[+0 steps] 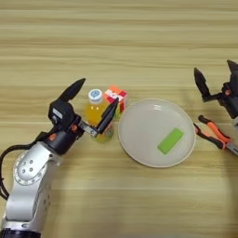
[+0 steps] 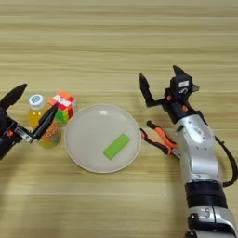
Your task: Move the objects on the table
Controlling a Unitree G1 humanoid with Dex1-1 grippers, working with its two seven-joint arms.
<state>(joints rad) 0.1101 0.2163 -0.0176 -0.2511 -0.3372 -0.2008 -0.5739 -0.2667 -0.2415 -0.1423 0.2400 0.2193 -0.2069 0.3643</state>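
A small orange-juice bottle (image 1: pixel 96 115) with a white cap stands upright just left of the round cream plate (image 1: pixel 135 153). My left gripper (image 1: pixel 93 103) is open, one finger left of the bottle and one at its right side; whether they touch it is unclear. The multicoloured puzzle cube (image 1: pixel 116 96) sits right behind the bottle. A flat green block (image 1: pixel 170 141) lies on the plate's right half. My right gripper (image 2: pixel 161 81) hangs open above the table, behind the orange-handled pliers (image 2: pixel 160 139), holding nothing.
The wooden table (image 1: pixel 116 37) stretches bare behind the objects and along the front. The pliers lie close to the plate's right rim. My left forearm (image 1: pixel 32 172) crosses the lower left corner.
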